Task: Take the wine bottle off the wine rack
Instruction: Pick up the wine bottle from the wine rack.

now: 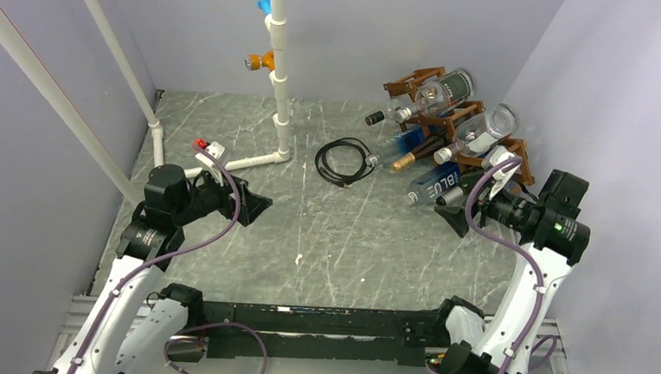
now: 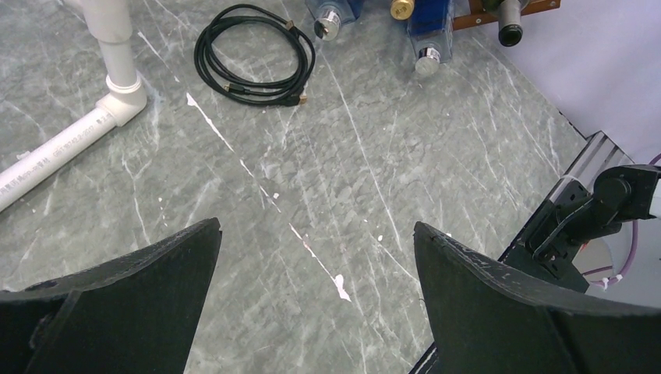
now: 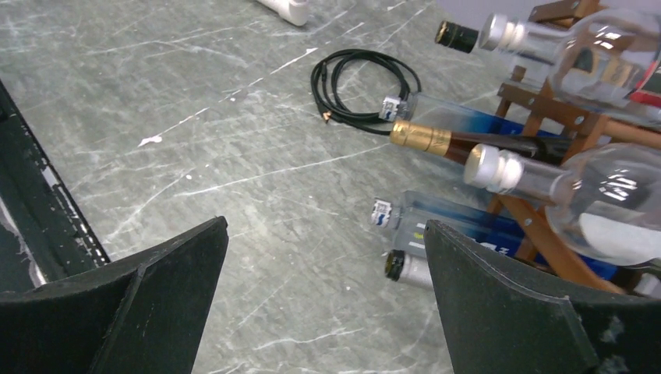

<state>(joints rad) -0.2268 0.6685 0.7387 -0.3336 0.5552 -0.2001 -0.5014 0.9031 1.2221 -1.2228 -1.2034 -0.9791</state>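
Lying in wine rack [image 1: 413, 77], far right of grey veined worktop [image 1: 324, 230]: wine bottle [image 3: 499, 145], gold neck plain from right wrist and from above. Left claw [image 2: 316, 227], right claw [image 3: 325, 224] spread, empty. Pale lilac walls [image 1: 388, 34] around.

The table [image 1: 341, 240] was grey marble veined white, the wine rack [image 3: 546, 117] at its two o'clock reddish-brown, the wine bottle [image 3: 475, 144] dark with gold foil, the blue bottles [image 1: 436, 183] and silver-capped clear bottles [image 1: 487, 127] beside it, the cable [image 1: 343, 162] black, the pipe [image 1: 278, 62] at eleven o'clock white.
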